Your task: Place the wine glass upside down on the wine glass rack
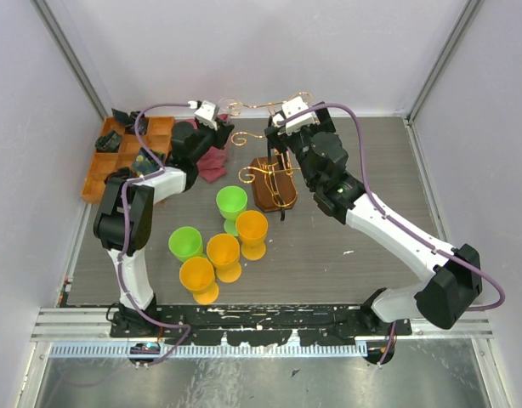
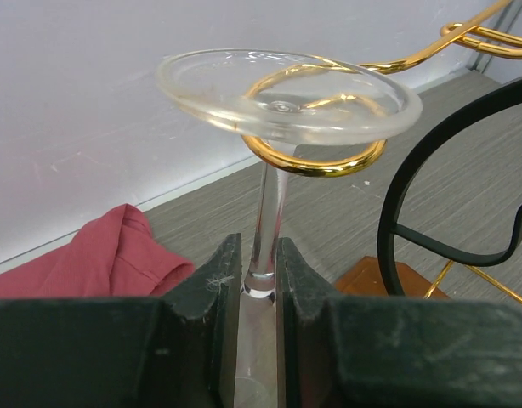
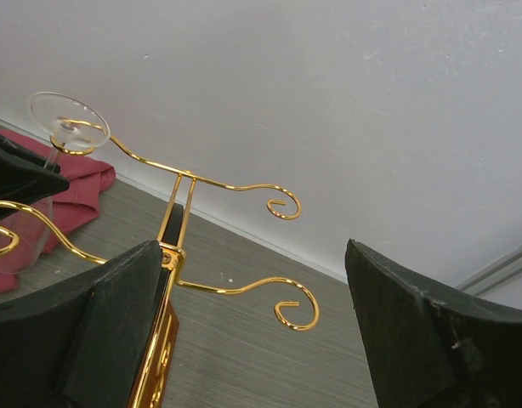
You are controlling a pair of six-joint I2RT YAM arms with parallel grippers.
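A clear wine glass (image 2: pixel 286 98) hangs upside down, foot on top, with my left gripper (image 2: pixel 259 272) shut on its stem. A gold curl (image 2: pixel 316 166) of the wine glass rack loops round the stem just under the foot. The rack (image 1: pixel 274 183) is gold wire on a brown wooden base at the table's middle back. The glass foot (image 3: pixel 67 121) on that curl also shows in the right wrist view. My right gripper (image 3: pixel 252 289) is open beside the rack's upright post (image 3: pixel 172 221), with nothing between its fingers. In the top view the left gripper (image 1: pixel 220 129) and right gripper (image 1: pixel 282 140) flank the rack's top.
A red cloth (image 1: pixel 212 161) lies left of the rack. An orange compartment tray (image 1: pixel 116 157) sits at the back left. Green and orange plastic goblets (image 1: pixel 223 251) stand in front of the rack. A black curved wire (image 2: pixel 397 212) is close to the glass on the right.
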